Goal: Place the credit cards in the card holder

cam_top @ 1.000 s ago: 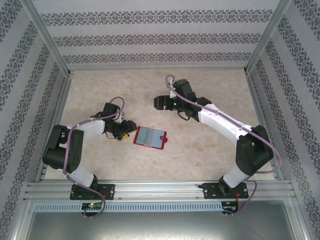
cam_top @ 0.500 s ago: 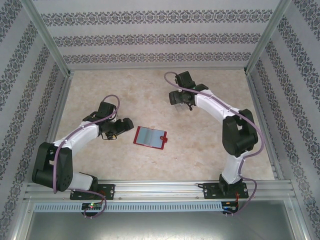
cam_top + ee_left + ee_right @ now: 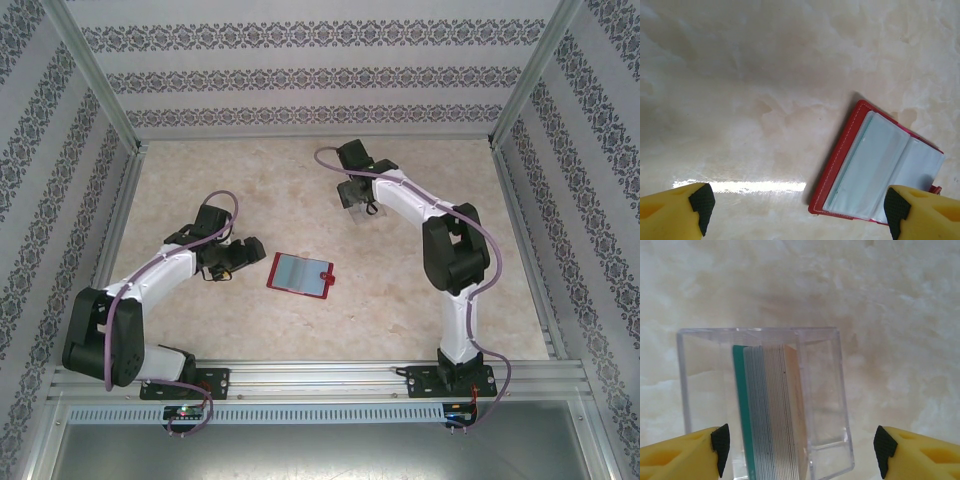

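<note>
There is a clear plastic box on the marble table, also seen at the back centre in the top view [image 3: 360, 205]. A stack of credit cards [image 3: 770, 410] stands on edge inside it, with a teal card on the left. My right gripper [image 3: 799, 450] hovers open over the box, a pad on each side [image 3: 350, 190]. My left gripper [image 3: 795, 212] is open just left of the red card holder and holds nothing. In the top view it sits low over the table [image 3: 245, 255].
The red card holder lies open mid-table, showing clear sleeves and a snap tab on its right. Patterned walls and metal frame posts enclose the table on three sides. The right arm's elbow [image 3: 455, 250] stands tall at the right.
My right gripper has swung right and back and now sits over the clear box, its arm folding up. The left arm shifted its elbow down-left while its gripper stayed beside the card holder.
</note>
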